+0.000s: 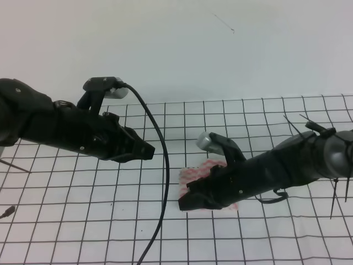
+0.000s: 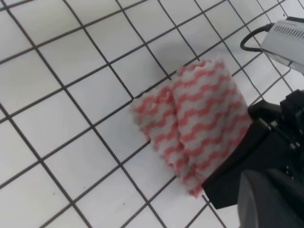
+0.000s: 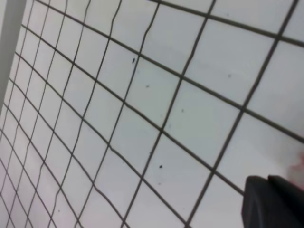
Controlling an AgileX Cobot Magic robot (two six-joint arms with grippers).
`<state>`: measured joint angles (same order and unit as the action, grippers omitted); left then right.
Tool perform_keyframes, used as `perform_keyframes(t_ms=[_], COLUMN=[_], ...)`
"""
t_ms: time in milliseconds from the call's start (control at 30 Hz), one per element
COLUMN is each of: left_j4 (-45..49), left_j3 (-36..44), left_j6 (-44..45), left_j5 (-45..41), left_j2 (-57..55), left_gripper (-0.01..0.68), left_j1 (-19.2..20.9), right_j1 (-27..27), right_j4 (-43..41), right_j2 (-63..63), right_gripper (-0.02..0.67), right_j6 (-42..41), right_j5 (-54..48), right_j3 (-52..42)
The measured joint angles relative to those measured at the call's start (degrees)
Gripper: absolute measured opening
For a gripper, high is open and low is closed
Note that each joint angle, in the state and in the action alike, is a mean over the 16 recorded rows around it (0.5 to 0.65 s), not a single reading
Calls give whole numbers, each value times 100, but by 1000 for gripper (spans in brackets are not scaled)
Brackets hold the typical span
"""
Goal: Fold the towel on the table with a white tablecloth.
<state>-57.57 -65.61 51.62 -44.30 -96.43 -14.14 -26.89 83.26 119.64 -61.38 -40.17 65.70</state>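
The thin red-pink and white wavy-striped towel (image 2: 194,118) lies near the middle of the white, black-gridded tablecloth (image 1: 83,221) covering the surface, already doubled into a compact bundle with one layer rolled over another, which suggests the fold is well along or nearly done. The black right gripper (image 1: 194,200) sits low over the towel's near edge, its dark body covering part of the cloth; from the left wrist view it appears to press or pinch that end, probably to keep the layers from springing apart, though I cannot tell how wide it is or whether it truly holds the fabric. The black left gripper (image 1: 144,150) hovers apart to the left, above bare grid, holding nothing; its opening is not clear either. A black cable (image 1: 160,165) trails down across the cloth between them.
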Motion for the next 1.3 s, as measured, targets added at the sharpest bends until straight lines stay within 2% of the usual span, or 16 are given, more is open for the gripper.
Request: perform_keyframes(t_ms=[233, 533, 833, 1100, 1300], left_j4=[-5, -5, -5, -5, -5], left_j3=[0, 0, 0, 0, 0], left_j6=[0, 0, 0, 8, 14], left_j5=[-48, -128, -149, -163, -177], left_j2=[4, 9, 10, 10, 10], left_gripper=[-2, -2, -2, -2, -2], left_j1=[0, 0, 0, 0, 0], right_j1=[10, 172, 277, 288, 288], right_j4=[-195, -1016, -3298, -5596, -6311], right_j2=[-171, -794, -927, -262, 371], right_gripper=[18, 111, 249, 333, 347], right_j6=[-260, -233, 771, 1539, 1626], right_j5=[-57, 367, 501, -682, -1683], right_j3=[50, 134, 988, 2600, 3792])
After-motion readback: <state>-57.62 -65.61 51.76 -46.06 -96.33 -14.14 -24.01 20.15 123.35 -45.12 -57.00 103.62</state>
